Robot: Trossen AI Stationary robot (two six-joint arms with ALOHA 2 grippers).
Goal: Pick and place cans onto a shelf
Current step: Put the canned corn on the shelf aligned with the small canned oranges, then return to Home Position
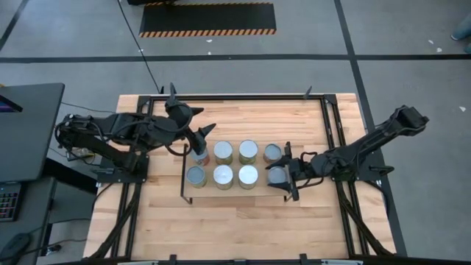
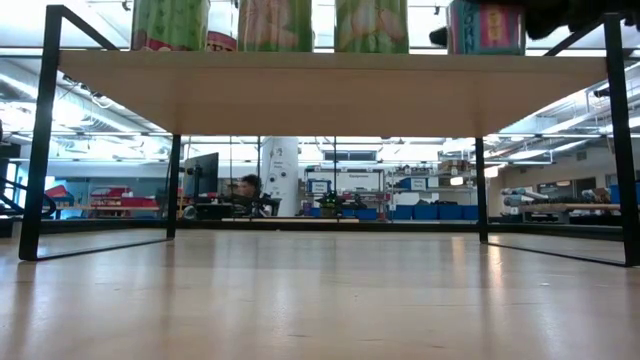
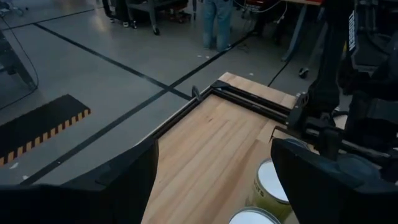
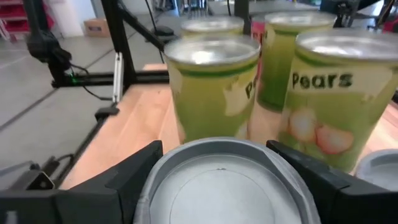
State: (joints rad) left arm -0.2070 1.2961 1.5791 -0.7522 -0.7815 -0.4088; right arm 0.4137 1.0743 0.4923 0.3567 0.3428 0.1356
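Eight cans [image 1: 235, 164] stand in two rows, apparently, on the shelf [image 1: 235, 197].

Two dark, near-black jointed arms of boxy segments — matte plastic and metal. On the black left arm [image 1: 118, 131], thin cables looped loosely near the base, pointed dark fingers at the left gripper [image 1: 197, 131]. On the black right arm [image 1: 368, 146], a blocky elbow housing and a slimmer forearm, ending in the dark right gripper [image 1: 288, 175]. Up close, broad wedge-shaped black fingers [image 3: 336, 180] — smooth, faintly glossy, no visible markings.
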